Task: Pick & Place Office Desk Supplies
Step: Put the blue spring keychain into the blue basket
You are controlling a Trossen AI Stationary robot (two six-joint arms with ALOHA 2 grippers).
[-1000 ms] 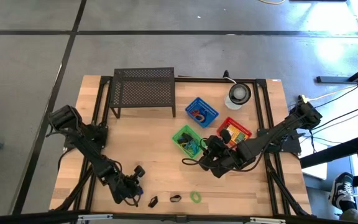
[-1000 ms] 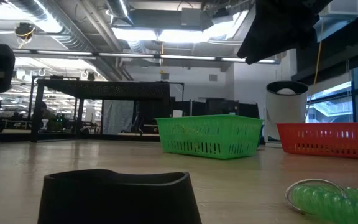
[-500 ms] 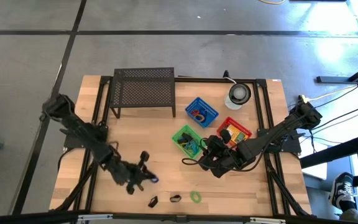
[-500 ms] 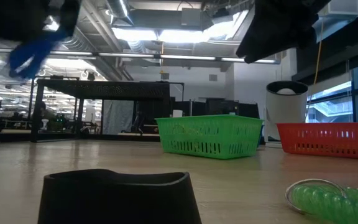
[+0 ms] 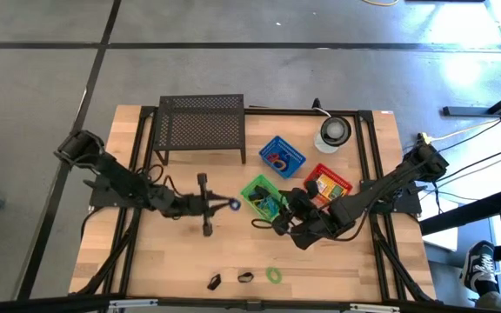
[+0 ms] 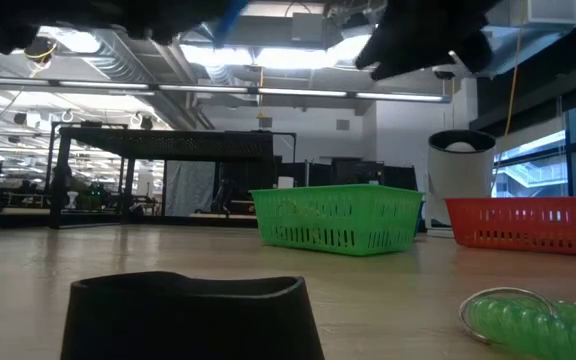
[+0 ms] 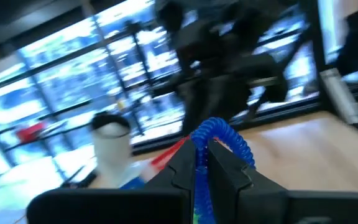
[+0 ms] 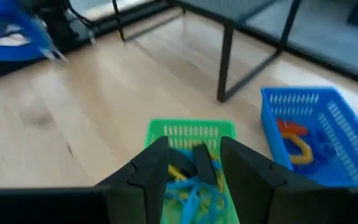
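bench (image 5: 190, 252): light wood, black-framed | black mesh rack (image 5: 201, 126): back left of bench | round white and grey object (image 5: 334, 131): back right, near blue basket (image 5: 282, 156) | green basket (image 5: 252, 188), red basket (image 5: 338, 178): mid-bench

The left hand (image 5: 230, 205) carried the blue loop (image 5: 234, 205) from the table's front edge toward the green basket (image 5: 252, 187).

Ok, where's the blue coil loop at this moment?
In the high view the blue coil loop is pinched in the left claw, near the table's middle, just left of the green basket. The left wrist view shows it between the fingertips.
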